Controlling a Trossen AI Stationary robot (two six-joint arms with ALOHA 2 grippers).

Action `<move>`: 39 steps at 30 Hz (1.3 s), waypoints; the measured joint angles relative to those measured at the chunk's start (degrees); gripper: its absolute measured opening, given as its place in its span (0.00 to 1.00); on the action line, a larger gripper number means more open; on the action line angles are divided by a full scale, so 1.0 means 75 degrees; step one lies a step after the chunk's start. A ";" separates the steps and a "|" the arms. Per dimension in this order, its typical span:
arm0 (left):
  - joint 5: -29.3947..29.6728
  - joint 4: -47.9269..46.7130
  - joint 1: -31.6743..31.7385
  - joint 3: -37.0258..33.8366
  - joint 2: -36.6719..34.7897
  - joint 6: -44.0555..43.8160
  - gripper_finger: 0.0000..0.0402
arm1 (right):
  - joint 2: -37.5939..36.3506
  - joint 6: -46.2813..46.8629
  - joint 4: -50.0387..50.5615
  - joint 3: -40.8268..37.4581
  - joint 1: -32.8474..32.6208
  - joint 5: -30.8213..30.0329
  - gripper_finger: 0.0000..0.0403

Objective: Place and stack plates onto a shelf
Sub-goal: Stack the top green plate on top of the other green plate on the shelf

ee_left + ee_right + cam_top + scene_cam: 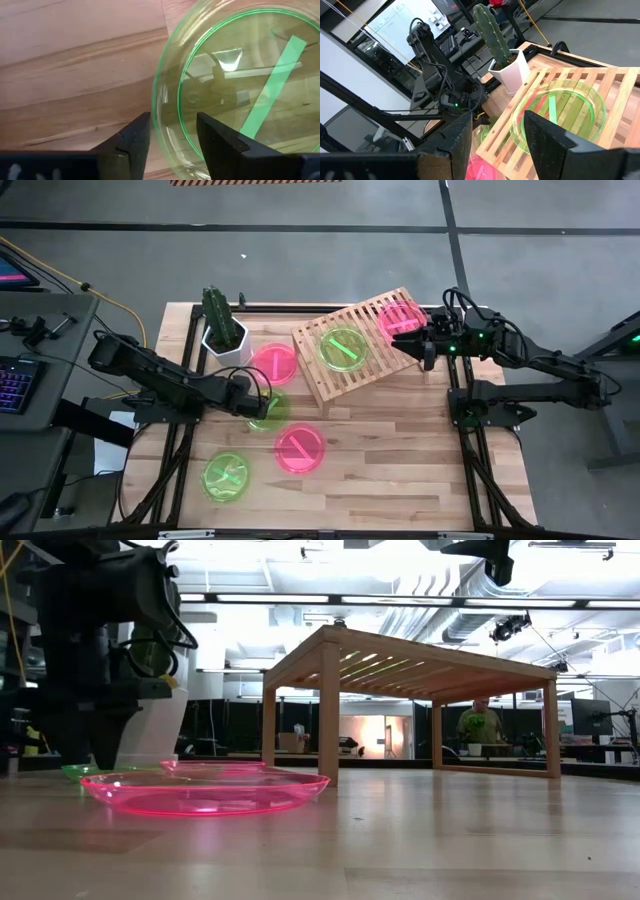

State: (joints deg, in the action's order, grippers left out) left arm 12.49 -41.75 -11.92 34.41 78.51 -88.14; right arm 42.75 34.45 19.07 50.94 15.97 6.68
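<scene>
So, two plates sit on the shelf point(355, 345), four left. My left end effector point(170, 132), part open, straddles a green plate point(240, 95) rim; the right end effector point(412, 343) hovers open.

A cactus point(218, 311) in a white pot point(229, 342) stands near, beyond the left gripper; a keyboard point(14, 386) lies well apart

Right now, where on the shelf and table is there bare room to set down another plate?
On the shelf, the near-left end beside the green plate is bare; its far-right corner holds a pink plate under the right tool. The tabletop's near-right quarter is bare. Crowded: the left side, around the cactus pot and the left tool.
</scene>
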 joint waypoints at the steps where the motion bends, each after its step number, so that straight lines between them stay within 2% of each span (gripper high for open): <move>1: 0.0001 0.0009 0.0000 0.0000 -0.0002 0.0051 0.34 | -0.0001 -0.0002 0.0001 0.0000 0.0000 0.0001 0.40; 11: 0.0009 -0.0041 -0.0020 0.0000 -0.0257 0.0755 0.02 | 0.0001 -0.0002 0.0000 0.0000 0.0000 0.0005 0.40; 16: 0.0063 -0.0505 -0.0020 0.0000 -0.1141 0.1118 0.01 | 0.0002 0.0001 0.0000 0.0000 0.0003 0.0008 0.40; 23: 0.0040 -0.1263 -0.0020 0.0008 -0.3219 0.1451 0.00 | 0.0002 0.0015 0.0002 0.0000 0.0002 0.0043 0.40; 31: -0.0592 -0.0629 -0.0020 0.0009 -0.5232 0.1714 0.00 | 0.0005 0.0027 -0.0004 0.0000 0.0003 -0.0077 0.40; 36: -0.0693 0.0084 -0.0016 0.0435 -0.5510 0.1995 0.00 | 0.0008 0.0027 -0.0006 0.0000 0.0003 -0.0115 0.40; 39: -0.0301 0.0687 0.0154 0.0978 -0.5230 0.2498 0.00 | 0.0008 0.0027 -0.0006 0.0000 0.0003 -0.0117 0.40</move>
State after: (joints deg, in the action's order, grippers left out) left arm 10.23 -36.60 -10.77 41.75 39.29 -69.40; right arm 42.81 34.65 19.03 50.94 15.99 5.80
